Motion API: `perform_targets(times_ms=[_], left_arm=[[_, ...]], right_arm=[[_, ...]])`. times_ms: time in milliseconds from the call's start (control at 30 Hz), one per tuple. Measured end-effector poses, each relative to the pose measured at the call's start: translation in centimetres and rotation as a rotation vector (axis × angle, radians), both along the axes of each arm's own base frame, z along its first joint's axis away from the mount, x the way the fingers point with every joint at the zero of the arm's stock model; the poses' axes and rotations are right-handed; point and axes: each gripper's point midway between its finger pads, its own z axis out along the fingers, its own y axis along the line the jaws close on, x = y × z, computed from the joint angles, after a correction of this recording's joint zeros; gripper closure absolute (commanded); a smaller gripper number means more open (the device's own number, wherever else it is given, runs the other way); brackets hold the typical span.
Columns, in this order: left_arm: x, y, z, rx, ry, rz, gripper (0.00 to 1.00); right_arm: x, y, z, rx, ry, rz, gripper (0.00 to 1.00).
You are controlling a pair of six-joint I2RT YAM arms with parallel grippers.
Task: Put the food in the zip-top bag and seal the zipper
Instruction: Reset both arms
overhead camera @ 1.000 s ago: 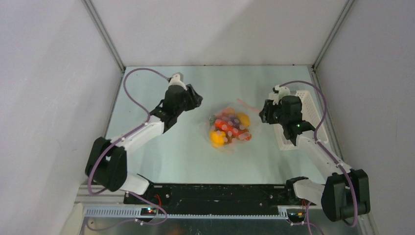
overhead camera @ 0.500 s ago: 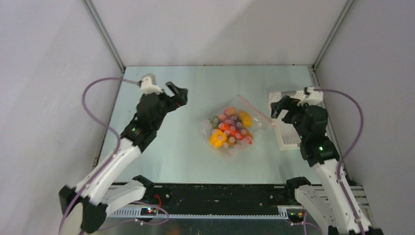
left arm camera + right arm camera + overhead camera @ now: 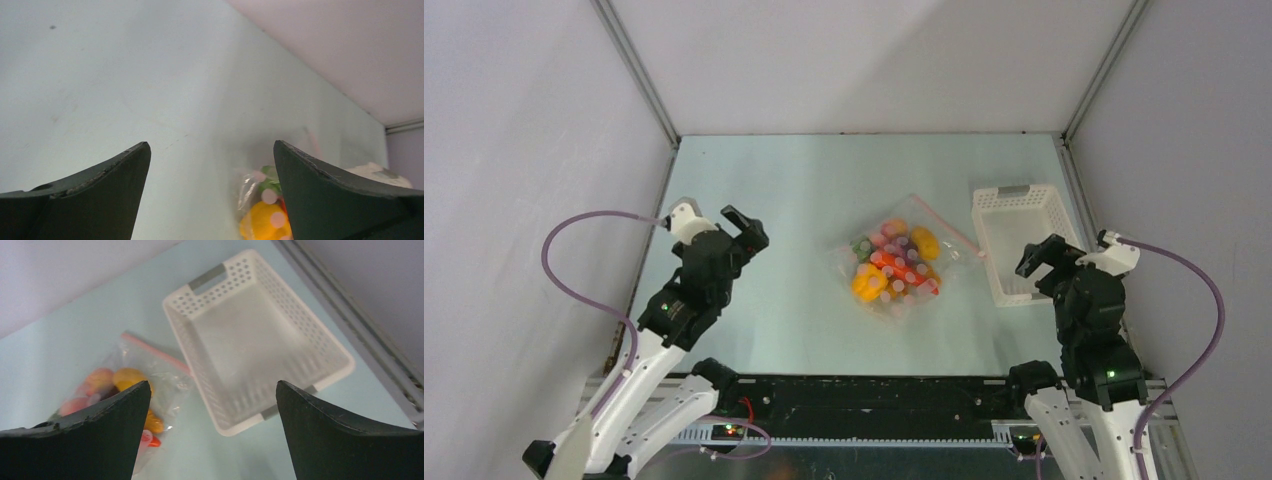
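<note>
The clear zip-top bag (image 3: 899, 262) with pink dots lies flat at the table's middle, the toy food (image 3: 887, 268) inside it: red, orange, yellow, green and purple pieces. Its pink zipper (image 3: 944, 224) runs along the bag's far right edge. The bag also shows in the left wrist view (image 3: 265, 210) and the right wrist view (image 3: 135, 385). My left gripper (image 3: 746, 228) is open and empty, well left of the bag. My right gripper (image 3: 1044, 258) is open and empty, right of the bag, above the basket's near end.
A white slotted basket (image 3: 1064, 215), empty, stands at the right next to the bag's zipper edge; it also shows in the right wrist view (image 3: 332, 347). Grey walls and metal rails close in the table on three sides.
</note>
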Motion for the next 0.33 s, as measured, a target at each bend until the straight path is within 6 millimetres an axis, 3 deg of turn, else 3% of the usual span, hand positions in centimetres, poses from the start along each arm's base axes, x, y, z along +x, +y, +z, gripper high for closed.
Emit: perform_targets(times_ms=[167,333], left_arm=[[-1.1,1.0,-3.1,0.047,0.088,0.024,0.0],[-0.9,1.0,-4.1,0.068,0.114,0.033,0.0]], right_arm=[[-0.8,-1.7,-1.3,-0.036,0.054,-0.088,0.0],[-1.3,-3.0,-1.8,-0.065,0.077,-0.161,0.01]])
